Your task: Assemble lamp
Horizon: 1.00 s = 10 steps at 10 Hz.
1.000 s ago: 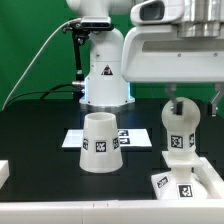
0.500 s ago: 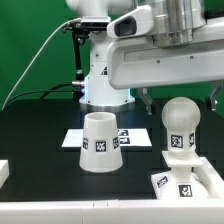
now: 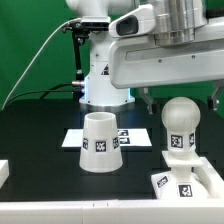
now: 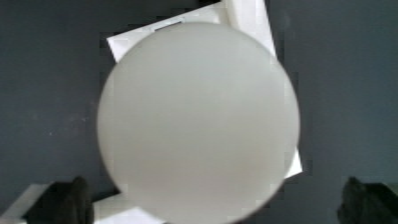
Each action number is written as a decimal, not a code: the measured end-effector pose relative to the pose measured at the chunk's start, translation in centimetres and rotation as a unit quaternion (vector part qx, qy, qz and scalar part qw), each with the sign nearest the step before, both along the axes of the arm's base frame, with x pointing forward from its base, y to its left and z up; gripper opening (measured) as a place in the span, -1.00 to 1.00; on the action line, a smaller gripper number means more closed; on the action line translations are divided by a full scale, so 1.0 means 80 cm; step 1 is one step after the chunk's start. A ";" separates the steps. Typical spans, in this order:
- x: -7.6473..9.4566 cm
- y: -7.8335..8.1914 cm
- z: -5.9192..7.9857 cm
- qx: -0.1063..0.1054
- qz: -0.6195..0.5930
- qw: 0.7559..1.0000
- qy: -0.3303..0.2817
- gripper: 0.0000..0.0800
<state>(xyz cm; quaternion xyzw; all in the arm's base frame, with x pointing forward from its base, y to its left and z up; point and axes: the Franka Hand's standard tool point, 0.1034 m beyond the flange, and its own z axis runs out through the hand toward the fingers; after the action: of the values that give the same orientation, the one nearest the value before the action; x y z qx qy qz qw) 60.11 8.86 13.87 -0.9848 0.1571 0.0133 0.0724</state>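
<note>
Toward the exterior view's right, on the black tabletop (image 3: 40,150): squarish base block (image 3: 186,184) with the ball-headed bulb (image 3: 180,128) upright on top. Straddles the ball from above: end effector (image 3: 180,103), released, fingers (image 3: 146,103) spread wide and clear of the bulb on both sides; grips nothing. Near the middle, well apart from the bulb: shade (image 3: 100,144), narrow open end up, resting on the tabletop. Hides part of the marker board (image 3: 136,138) lying just behind. Farther back, white robot pedestal (image 3: 104,80) against a green backdrop (image 3: 30,35).
</note>
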 end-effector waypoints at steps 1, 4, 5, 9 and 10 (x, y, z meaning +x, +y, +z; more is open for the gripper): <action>-0.011 0.001 -0.007 -0.002 0.000 1.000 0.003 0.75; -0.021 0.009 -0.021 -0.013 0.000 1.000 -0.004 0.75; -0.021 0.006 -0.021 -0.013 -0.006 1.000 -0.004 0.75; -0.020 0.006 -0.021 -0.012 -0.089 0.996 0.006 0.44; -0.019 0.005 -0.022 -0.013 -0.110 0.994 0.009 0.44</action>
<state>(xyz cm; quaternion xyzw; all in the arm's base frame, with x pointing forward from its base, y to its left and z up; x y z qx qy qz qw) 58.60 9.27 12.15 -0.9624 0.2649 0.0120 0.0596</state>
